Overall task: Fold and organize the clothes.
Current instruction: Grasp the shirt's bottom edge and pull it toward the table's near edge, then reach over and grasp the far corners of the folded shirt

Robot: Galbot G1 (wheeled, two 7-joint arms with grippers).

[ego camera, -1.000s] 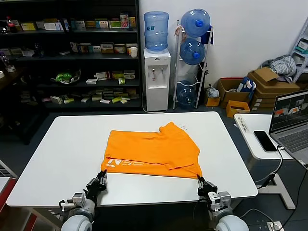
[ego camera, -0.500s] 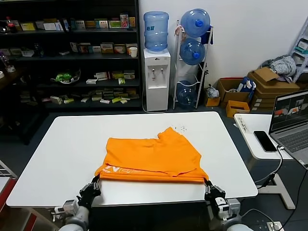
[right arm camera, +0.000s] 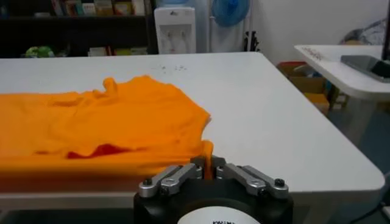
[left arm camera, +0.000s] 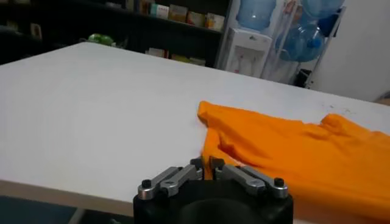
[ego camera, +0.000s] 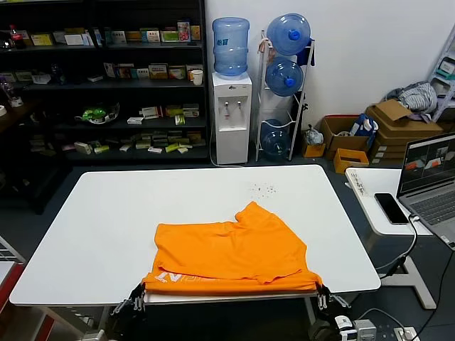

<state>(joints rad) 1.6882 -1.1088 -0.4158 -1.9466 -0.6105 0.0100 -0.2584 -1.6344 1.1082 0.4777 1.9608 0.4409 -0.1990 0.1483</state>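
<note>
T-shirt (ego camera: 231,252): bright orange, lying folded on the white table (ego camera: 106,213), lower centre of the head view. Its near hem is just short of the table's front edge. White block lettering shows on the lower left strip of the cloth. One sleeve or corner rises to a peak at the upper right of the garment.

Left gripper (left arm camera: 206,167): at the lower left of the head view, just under the table's front edge, at the shirt's near left corner. In the left wrist view the two fingers meet tip to tip with a thin fold of orange cloth pinched between them.

Right gripper (right arm camera: 210,167): at the lower right of the head view, below the table's front edge, at the shirt's near right corner. In the right wrist view the fingers are closed together on a narrow tab of orange cloth.

Table surface: a scatter of small dark specks (ego camera: 263,190) lies above the shirt, centre of the head view.

Background: water dispenser (ego camera: 232,106), upper centre; laptop (ego camera: 430,181), right edge.
</note>
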